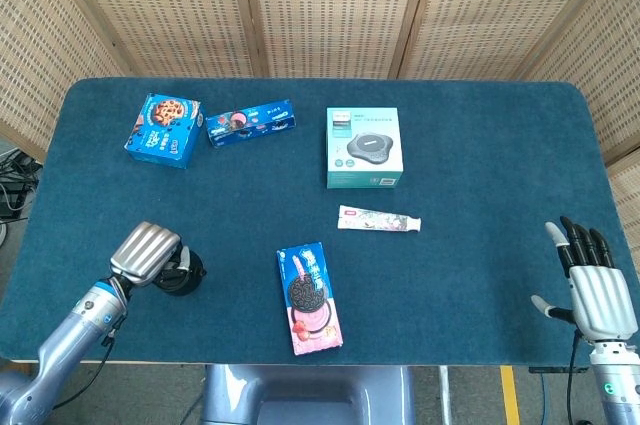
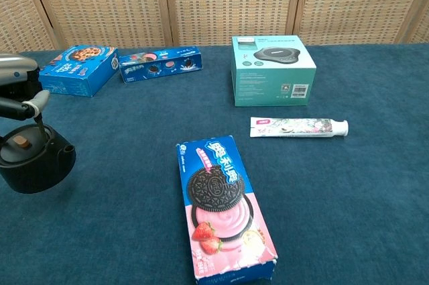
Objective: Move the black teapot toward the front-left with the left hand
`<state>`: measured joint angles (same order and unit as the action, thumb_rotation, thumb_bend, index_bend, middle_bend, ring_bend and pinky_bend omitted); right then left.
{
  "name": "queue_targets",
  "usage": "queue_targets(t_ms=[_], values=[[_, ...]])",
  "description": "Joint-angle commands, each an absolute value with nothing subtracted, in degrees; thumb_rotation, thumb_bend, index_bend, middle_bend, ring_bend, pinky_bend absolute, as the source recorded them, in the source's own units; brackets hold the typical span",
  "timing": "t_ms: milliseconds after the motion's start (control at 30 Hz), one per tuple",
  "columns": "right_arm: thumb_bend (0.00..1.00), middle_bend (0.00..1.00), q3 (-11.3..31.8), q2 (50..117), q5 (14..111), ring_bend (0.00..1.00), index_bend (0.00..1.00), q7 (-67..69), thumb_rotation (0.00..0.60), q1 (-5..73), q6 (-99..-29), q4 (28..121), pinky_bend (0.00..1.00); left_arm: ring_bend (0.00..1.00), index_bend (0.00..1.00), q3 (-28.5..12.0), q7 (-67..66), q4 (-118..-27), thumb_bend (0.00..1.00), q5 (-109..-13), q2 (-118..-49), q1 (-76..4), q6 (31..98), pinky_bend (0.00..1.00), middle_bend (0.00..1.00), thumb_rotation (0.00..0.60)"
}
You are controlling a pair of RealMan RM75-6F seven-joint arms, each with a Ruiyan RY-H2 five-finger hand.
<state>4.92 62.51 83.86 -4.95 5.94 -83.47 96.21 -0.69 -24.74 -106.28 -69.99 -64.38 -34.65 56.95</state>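
The black teapot (image 2: 30,162) stands near the table's front-left, its lid knob showing; in the head view the black teapot (image 1: 185,272) is mostly hidden under my left hand (image 1: 146,254). My left hand (image 2: 17,90) grips the teapot's thin handle from above with its fingers curled over it. My right hand (image 1: 597,288) hovers at the front-right corner, fingers spread and holding nothing; the chest view does not show it.
A strawberry Oreo box (image 1: 309,297) lies front-centre, right of the teapot. A toothpaste tube (image 1: 378,219) and a teal box (image 1: 363,147) sit mid-table. Two blue cookie boxes (image 1: 163,129) (image 1: 250,123) lie at the back left. The table's front edge runs close to the teapot.
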Motion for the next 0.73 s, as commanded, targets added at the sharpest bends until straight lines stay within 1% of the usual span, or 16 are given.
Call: queue_targets(t_ms=[33, 267, 500, 733], values=[[0.00, 0.00, 4.9, 62.5, 83.9, 0.00, 0.00, -4.9, 0.600, 5.9, -83.5, 96.2, 0.00, 0.88, 1.00, -1.1, -24.6, -104.9, 1.00, -71.1, -65.2, -34.5, 58.1, 1.00, 1.00, 0.186], [0.00, 0.00, 4.9, 62.5, 83.9, 0.00, 0.00, -4.9, 0.600, 5.9, -83.5, 96.2, 0.00, 0.88, 1.00, -3.3, -19.5, -99.3, 1.00, -76.5, -68.0, -34.7, 61.1, 1.00, 1.00, 0.188], [0.00, 0.00, 5.0, 62.4, 83.8, 0.00, 0.00, -4.7, 0.600, 5.9, -83.5, 96.2, 0.00, 0.88, 1.00, -5.1, -13.4, -93.2, 1.00, -82.5, -69.9, -36.0, 63.4, 1.00, 1.00, 0.222], [0.00, 0.00, 5.0, 62.3, 83.8, 0.00, 0.00, -4.5, 0.600, 5.9, -83.7, 96.3, 0.00, 0.88, 1.00, -5.8, -10.4, -88.4, 1.00, -84.7, -71.4, -37.5, 62.8, 1.00, 1.00, 0.235]])
